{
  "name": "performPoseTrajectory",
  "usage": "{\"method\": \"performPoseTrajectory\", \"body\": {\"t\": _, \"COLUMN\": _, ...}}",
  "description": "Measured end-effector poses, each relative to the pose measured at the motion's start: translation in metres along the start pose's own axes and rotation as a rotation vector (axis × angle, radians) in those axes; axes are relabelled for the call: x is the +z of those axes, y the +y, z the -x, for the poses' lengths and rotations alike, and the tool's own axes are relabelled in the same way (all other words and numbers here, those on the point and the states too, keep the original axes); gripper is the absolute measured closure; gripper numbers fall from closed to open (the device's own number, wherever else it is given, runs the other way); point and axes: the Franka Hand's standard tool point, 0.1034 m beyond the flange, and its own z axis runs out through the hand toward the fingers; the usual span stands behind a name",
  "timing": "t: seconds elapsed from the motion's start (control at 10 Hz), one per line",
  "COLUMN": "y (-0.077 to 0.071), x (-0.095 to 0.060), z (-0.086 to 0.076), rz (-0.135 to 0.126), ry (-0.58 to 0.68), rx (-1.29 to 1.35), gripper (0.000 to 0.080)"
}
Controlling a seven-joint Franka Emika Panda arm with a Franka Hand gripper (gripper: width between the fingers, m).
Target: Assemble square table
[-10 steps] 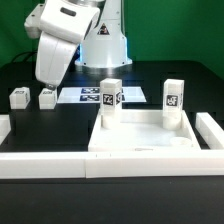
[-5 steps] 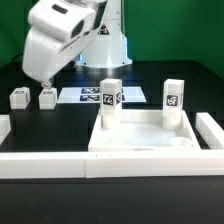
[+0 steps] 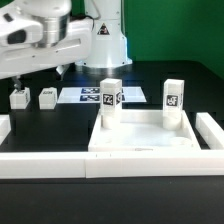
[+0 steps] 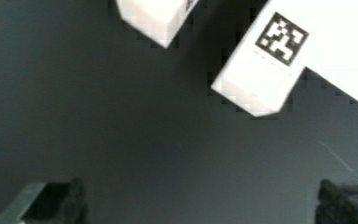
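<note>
The square table's white panel [image 3: 140, 140] lies rim-up on the black surface. Two tagged leg pegs [image 3: 110, 100] [image 3: 173, 102] stand upright at its far corners. Two more leg pegs [image 3: 18, 98] [image 3: 47, 97] lie loose at the exterior view's left. The arm's white hand [image 3: 35, 45] hangs tilted above them, and one fingertip shows just above the leftmost one. In the wrist view my gripper [image 4: 197, 202] is open, with only black surface between its dark fingertips [image 4: 51, 203]. Two white pegs [image 4: 265, 60] [image 4: 158, 20] lie ahead of it, clear of the fingers.
The marker board [image 3: 85, 95] lies flat behind the panel, between the loose pegs and the robot base [image 3: 105, 45]. Long white bars edge the surface at the front [image 3: 60, 166], the exterior view's right [image 3: 211, 130] and left [image 3: 3, 128].
The arm has swung toward the exterior view's left and turned, ending above the two loose pegs. The panel and pegs have not moved.
</note>
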Motion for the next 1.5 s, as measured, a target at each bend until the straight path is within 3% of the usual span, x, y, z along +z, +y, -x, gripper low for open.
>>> {"method": "performPoseTrajectory", "body": {"t": 0.3, "y": -0.005, "x": 0.0, "z": -0.003, "rz": -0.008, "ry": -0.003, "rx": 0.048, "gripper": 0.0151}}
{"method": "performPoseTrajectory", "body": {"t": 0.4, "y": -0.008, "x": 0.005, "z": -0.001, "rz": -0.032, "ry": -0.021, "rx": 0.086, "gripper": 0.0151}}
{"method": "performPoseTrajectory", "body": {"t": 0.5, "y": -0.006, "x": 0.015, "z": 0.005, "rz": -0.077, "ry": -0.045, "rx": 0.165, "gripper": 0.0151}}
{"method": "performPoseTrajectory", "body": {"t": 0.7, "y": -0.018, "x": 0.025, "z": 0.018, "rz": -0.113, "ry": -0.198, "rx": 0.274, "gripper": 0.0151}}
{"method": "performPoseTrajectory", "body": {"t": 0.8, "y": -0.014, "x": 0.024, "z": 0.017, "rz": -0.166, "ry": -0.263, "rx": 0.339, "gripper": 0.0151}}
{"method": "performPoseTrajectory", "body": {"t": 1.0, "y": -0.017, "x": 0.027, "z": 0.018, "rz": -0.2, "ry": -0.433, "rx": 0.313, "gripper": 0.0151}}
{"method": "performPoseTrajectory", "body": {"t": 1.3, "y": -0.018, "x": 0.031, "z": 0.014, "rz": -0.208, "ry": -0.476, "rx": 0.298, "gripper": 0.0151}}
{"method": "performPoseTrajectory", "body": {"t": 1.5, "y": -0.026, "x": 0.042, "z": 0.02, "rz": -0.222, "ry": -0.486, "rx": 0.309, "gripper": 0.0151}}
